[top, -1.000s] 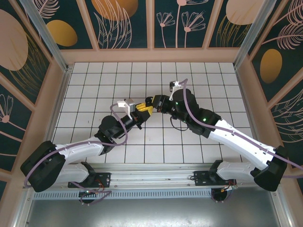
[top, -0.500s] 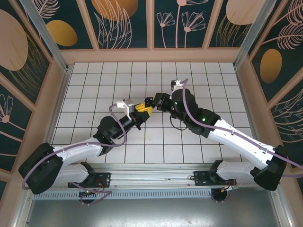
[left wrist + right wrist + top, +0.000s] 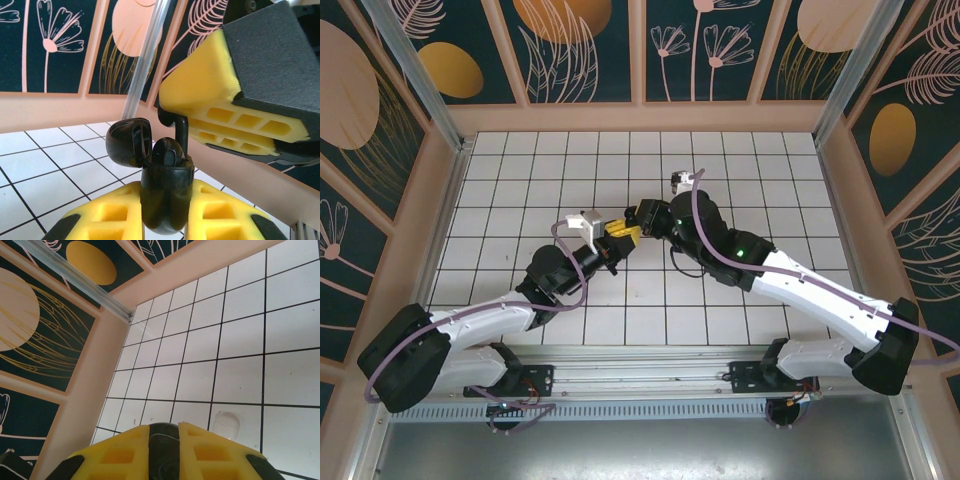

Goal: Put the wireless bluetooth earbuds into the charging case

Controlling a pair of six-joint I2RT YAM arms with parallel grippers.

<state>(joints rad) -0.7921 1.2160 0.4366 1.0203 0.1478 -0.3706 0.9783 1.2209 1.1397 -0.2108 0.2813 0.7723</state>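
Top external view shows my two arms meeting near the middle of the white tiled desk (image 3: 520, 170). My left gripper (image 3: 622, 236) reaches in from the left with its yellow fingers pointing to the right. My right gripper (image 3: 644, 214) stands just beside it, a little farther from my bases, and the tips almost touch.

Left wrist view gives more detail. My left gripper is closed on the black charging case (image 3: 167, 197), which stands upright between its two yellow fingers (image 3: 220, 215). The lid (image 3: 129, 142) is open and leans to the left side. At the open mouth of the case there is a dark rounded earbud (image 3: 166, 151), and a thin black stem goes up from there to the yellow finger of my right gripper, which hangs directly above the case. I cannot tell if the earbud is fully seated.

Right wrist view shows my right gripper closed on a small dark piece between its yellow fingers, with the desk tiles behind it.
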